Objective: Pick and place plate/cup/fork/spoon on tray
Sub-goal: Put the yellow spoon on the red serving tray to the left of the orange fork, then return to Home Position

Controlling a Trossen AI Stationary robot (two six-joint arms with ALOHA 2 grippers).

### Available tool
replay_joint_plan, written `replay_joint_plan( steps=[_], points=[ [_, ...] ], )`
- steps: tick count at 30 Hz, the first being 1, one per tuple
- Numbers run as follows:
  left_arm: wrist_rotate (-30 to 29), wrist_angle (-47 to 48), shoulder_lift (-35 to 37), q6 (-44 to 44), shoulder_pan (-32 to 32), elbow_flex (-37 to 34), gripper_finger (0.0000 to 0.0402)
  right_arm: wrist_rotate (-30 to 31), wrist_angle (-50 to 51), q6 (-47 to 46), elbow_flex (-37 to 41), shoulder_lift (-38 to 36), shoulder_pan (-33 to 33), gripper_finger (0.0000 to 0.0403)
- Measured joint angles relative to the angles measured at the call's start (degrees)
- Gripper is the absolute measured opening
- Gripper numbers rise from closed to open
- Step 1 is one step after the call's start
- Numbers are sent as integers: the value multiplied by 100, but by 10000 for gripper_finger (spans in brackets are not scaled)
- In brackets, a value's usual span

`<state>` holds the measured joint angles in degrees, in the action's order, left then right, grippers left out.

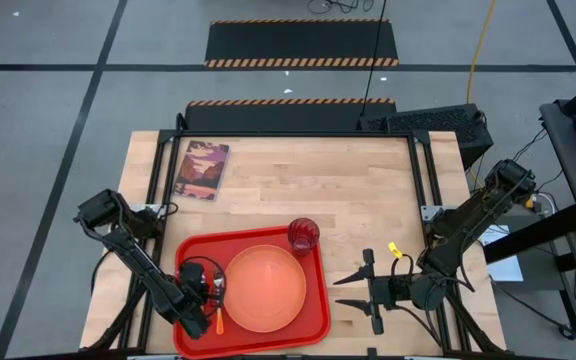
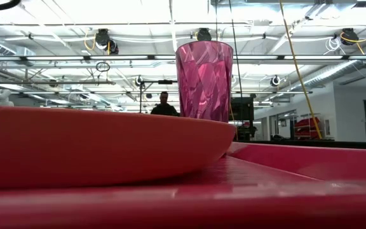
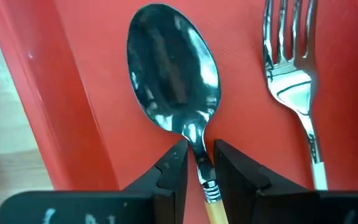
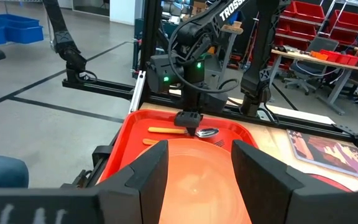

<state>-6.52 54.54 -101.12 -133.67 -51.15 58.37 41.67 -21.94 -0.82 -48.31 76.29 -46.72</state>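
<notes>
Overhead camera looks straight down on the whole tabletop [image 1: 368,190]. Low camera sits at tray [image 2: 297,162] level, very close, facing the room. Left wrist camera is tight on the spoon [image 3: 169,74]; right wrist camera faces across the plate [image 4: 197,177], sharing that spoon.

Your left pincer [image 3: 197,180] points straight down, its fingers [image 3: 169,177] nearly together. Your right pincer [image 1: 353,293] lies level, jaws partly open, holding nothing, arm bent behind it.
</notes>
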Motion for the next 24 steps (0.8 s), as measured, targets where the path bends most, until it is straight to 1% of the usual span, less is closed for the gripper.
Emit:
replay_joint_plan(
  steps=[6, 10, 13, 15, 18, 22, 24],
  points=[
    [-9, 240, 6, -3, 13, -1, 81, 1, -3, 0, 0, 0, 0, 169],
    [-20, 294, 154, 15, 15, -2, 81, 0, -4, 0, 0, 0, 0, 169],
    [-119, 382, 333, 148, 18, -2, 81, 2, 4, 8, 0, 0, 0, 169],
    [-312, 438, 480, 307, 17, -2, 81, 2, 15, 50, 0, 0, -10, 169],
    [-1016, 435, 714, 757, 17, -2, 81, 2, -152, 250, 0, -22, -83, 169],
    [-2443, 413, 1076, 1737, 29, -2, 81, 9, -182, 563, 0, -175, -198, 169],
    [-3053, 357, 1224, 2309, 72, -2, 81, 11, -103, 635, 0, -246, -243, 169]
  ],
)
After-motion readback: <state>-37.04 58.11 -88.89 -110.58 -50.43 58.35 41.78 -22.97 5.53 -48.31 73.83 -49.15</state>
